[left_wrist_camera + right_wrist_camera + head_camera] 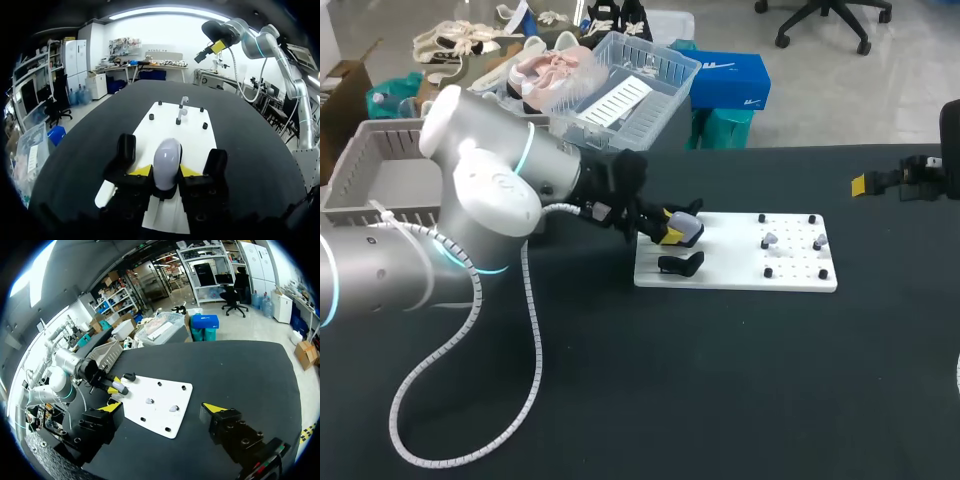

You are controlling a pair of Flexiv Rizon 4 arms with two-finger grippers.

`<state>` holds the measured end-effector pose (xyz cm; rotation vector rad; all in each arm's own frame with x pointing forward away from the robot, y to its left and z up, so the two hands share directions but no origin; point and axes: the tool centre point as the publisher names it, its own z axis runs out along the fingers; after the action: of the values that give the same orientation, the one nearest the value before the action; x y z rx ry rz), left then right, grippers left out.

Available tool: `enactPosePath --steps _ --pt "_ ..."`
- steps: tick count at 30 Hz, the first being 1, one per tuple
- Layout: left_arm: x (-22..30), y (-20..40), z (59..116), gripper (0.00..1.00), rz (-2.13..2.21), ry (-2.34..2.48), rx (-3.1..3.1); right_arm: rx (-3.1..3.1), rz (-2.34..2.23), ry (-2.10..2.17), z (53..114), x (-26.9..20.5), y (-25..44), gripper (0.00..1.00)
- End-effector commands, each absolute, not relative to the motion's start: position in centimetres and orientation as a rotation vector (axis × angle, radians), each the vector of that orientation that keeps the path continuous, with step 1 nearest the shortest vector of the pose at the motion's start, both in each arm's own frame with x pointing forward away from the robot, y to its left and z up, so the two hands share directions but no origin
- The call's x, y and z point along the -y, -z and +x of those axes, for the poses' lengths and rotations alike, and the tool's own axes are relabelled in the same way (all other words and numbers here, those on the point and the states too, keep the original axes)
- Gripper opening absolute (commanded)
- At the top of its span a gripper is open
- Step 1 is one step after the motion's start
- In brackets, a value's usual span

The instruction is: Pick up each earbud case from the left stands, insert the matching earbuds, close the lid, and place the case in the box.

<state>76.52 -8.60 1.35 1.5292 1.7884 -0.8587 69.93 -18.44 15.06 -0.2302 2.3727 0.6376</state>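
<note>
Firmly, left claw (166,171) grips the earbud case (167,152) over the white board (172,125); right claw (162,407) gapes.

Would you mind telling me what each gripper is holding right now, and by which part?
The left gripper clamps the earbud case by its two opposite sides, one finger on each. The right gripper is open and empty.

A black table (720,380) carries a flat white board (730,250), which lies nearer the table's far edge than its near one, around mid-width, with its long sides parallel to that edge. Small black pegs (823,274) stand upright on the board's right half, spaced apart near its corners.
</note>
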Motion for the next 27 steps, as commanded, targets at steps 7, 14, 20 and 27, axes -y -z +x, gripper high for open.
enactPosePath --steps 7,14,20,27 --pt "8.40 -1.28 76.10 0.00 1.535 0.869 -1.792 -2.372 -0.234 -0.642 70.02 18.52 -15.00 1.00" --pt "8.22 -1.14 75.61 0.00 1.544 0.868 -1.796 -2.372 -0.234 -0.642 70.02 18.52 -15.00 1.00" --pt "8.32 -1.35 75.68 0.00 1.542 0.866 -1.794 -2.372 -0.234 -0.642 70.02 18.52 -15.00 1.00" --pt "8.46 -1.68 75.71 0.00 1.536 0.870 -1.786 -2.372 -0.234 -0.642 70.02 18.52 -15.00 1.00"
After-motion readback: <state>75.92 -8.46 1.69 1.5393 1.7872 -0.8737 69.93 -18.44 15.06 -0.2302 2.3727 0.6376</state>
